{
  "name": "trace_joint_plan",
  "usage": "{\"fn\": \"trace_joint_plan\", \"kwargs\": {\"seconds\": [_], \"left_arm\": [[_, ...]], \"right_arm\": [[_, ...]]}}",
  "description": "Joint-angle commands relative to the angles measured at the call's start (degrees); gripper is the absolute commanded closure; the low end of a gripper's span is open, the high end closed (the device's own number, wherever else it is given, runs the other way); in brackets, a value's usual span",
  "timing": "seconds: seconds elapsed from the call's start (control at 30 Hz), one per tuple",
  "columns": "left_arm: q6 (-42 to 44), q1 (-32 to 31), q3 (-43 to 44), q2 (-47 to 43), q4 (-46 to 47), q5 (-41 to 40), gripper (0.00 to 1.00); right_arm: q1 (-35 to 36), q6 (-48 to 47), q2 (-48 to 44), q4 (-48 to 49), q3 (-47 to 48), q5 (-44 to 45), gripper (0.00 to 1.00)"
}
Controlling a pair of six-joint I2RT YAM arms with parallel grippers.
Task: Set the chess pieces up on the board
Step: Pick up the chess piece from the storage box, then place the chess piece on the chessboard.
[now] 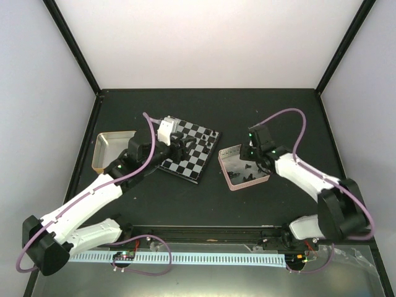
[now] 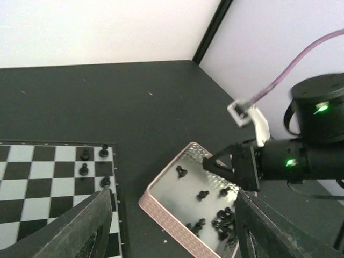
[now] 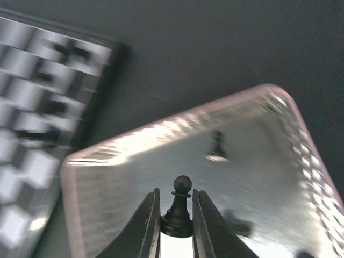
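Note:
The chessboard (image 1: 193,151) lies left of centre, with a few black pieces (image 2: 85,155) near one corner; it shows blurred in the right wrist view (image 3: 32,107). The pinkish-rimmed tin (image 1: 230,177) beside it holds several black pieces (image 2: 203,194). My right gripper (image 3: 176,215) is shut on a black pawn (image 3: 178,210) and holds it over the tin's floor (image 3: 134,161); in the top view it is over the tin (image 1: 254,159). My left gripper (image 2: 172,226) is open and empty, hovering over the board's edge (image 1: 179,146) and looking toward the tin.
A gold-rimmed tin (image 1: 112,148) stands left of the board. Black frame posts and pale walls close the table at the back and sides. A white slotted rail (image 1: 204,257) runs along the near edge.

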Motion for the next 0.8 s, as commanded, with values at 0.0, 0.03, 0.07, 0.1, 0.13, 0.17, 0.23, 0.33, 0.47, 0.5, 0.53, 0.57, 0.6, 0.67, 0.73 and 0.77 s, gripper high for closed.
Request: {"fn": "trace_joint_plan", "kwargs": {"seconds": [0.0,0.03,0.07,0.1,0.13,0.17,0.23,0.33,0.47,0.5,0.53,0.57,0.6,0.67,0.73,0.77], "left_arm": [[-2.5,0.6,5.5,1.6,-0.8,7.5,0.35],[-2.6,0.6,6.3,1.7,-1.1,9.1,0.34],[-2.7,0.6,7.1,1.8,-1.2,10.5,0.34],[-2.9,0.6,7.7,1.8,-1.1,11.7,0.33],[-3.1,0.7,8.2,1.7,-0.8,12.8,0.32],[-3.6,0.7,8.7,1.6,-0.4,13.6,0.32],[-4.7,0.8,9.7,1.6,0.0,15.9,0.31],[-7.6,0.8,14.0,3.3,-2.2,22.0,0.29],[-12.9,0.9,18.7,6.7,-5.2,30.1,0.29],[-14.7,0.9,19.2,7.4,-5.0,32.0,0.28],[-15.8,0.9,19.6,8.0,-4.8,33.9,0.29],[-17.0,0.9,20.1,8.8,-4.5,35.6,0.29],[-17.9,0.9,20.3,9.3,-4.0,37.0,0.29],[-19.4,0.9,20.8,10.1,-3.8,38.8,0.30],[-19.6,0.9,21.7,10.9,-5.0,39.8,0.32],[-19.6,0.9,22.1,11.4,-5.8,40.0,0.34]], "right_arm": [[-0.2,-7.0,-9.0,11.5,-1.6,-14.9,0.92],[-0.2,-7.5,-10.8,12.6,-1.5,-18.9,0.92],[-0.2,-7.8,-12.5,14.0,-1.5,-23.7,0.92],[-0.1,-7.9,-13.9,16.3,-1.6,-27.9,0.92],[-0.1,-8.0,-15.3,17.9,-1.7,-32.4,0.91],[0.0,-8.0,-16.5,19.7,-1.8,-36.6,0.91],[-0.1,-8.1,-18.7,23.1,-2.1,-43.9,0.91],[-0.1,-7.9,-21.0,28.2,-2.5,-54.9,0.91],[0.1,-7.7,-22.6,31.8,-1.9,-62.4,0.91],[0.2,-8.0,-22.8,32.1,-1.5,-63.9,0.90],[0.3,-8.4,-23.0,32.0,-1.2,-65.2,0.90],[0.5,-8.9,-23.1,31.9,-0.8,-66.4,0.90],[0.6,-9.5,-23.0,31.7,-0.5,-67.6,0.90],[1.0,-11.5,-23.0,30.9,0.2,-69.5,0.90],[1.2,-15.2,-23.0,27.8,1.4,-70.4,0.90],[1.3,-16.8,-23.0,26.3,1.9,-70.1,0.90]]}}
